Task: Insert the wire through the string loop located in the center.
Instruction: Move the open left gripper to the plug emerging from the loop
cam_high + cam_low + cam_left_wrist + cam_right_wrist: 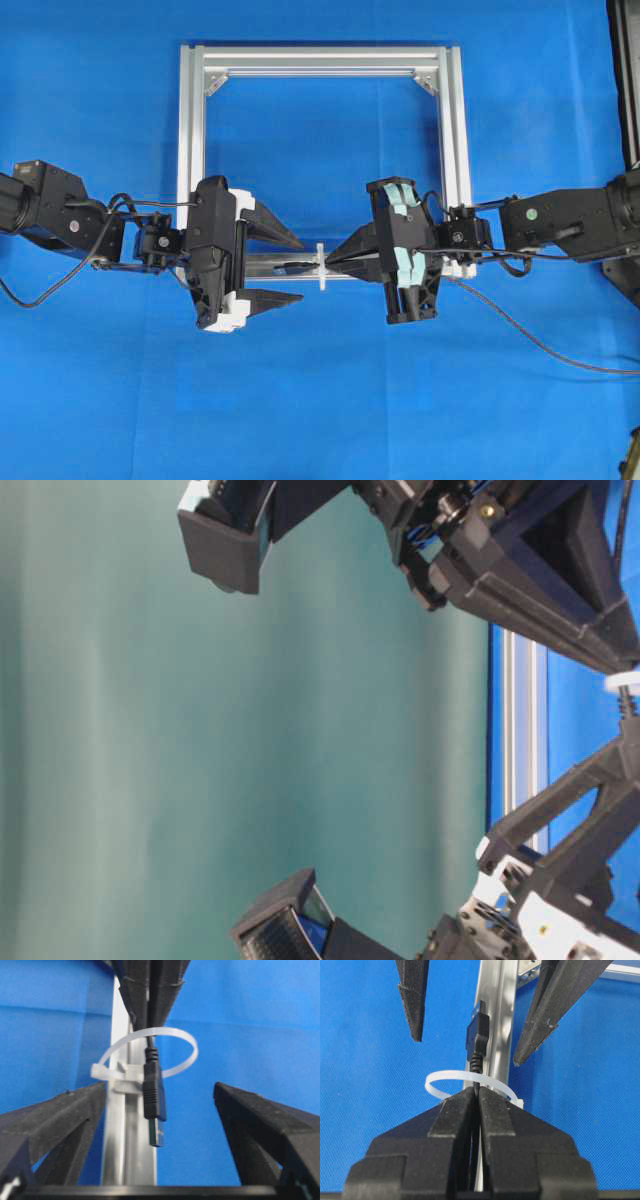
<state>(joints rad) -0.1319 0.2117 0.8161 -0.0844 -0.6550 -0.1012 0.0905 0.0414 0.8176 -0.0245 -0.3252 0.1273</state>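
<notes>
Black fingers (55,1125) of the left gripper (160,1125) fill the bottom of the left wrist view, spread wide and empty, one on each side of the plug (154,1097). That plug is the tip of the wire (540,340), and it has already come through the loop (150,1052), a thin white ring standing up from the frame (117,1150) at the middle of its near rail. Beyond the loop, the right gripper (477,1097) is clamped tight on the wire just behind the plug's strain relief, its tips nearly touching the ring. From overhead the two grippers face each other across the loop (321,266), the left gripper (290,268) on the left and the right gripper (335,262) on the right, with the wire trailing off over the blue cloth (320,420) to the right.

My reading is that the threading itself is done and the handover is in hand. Next, the left fingers need to advance a little and close squarely on the plug body, without nudging the ring or knocking the plug sideways. Only once that grip is firm should the right gripper let go, so the wire can be drawn further through.
</notes>
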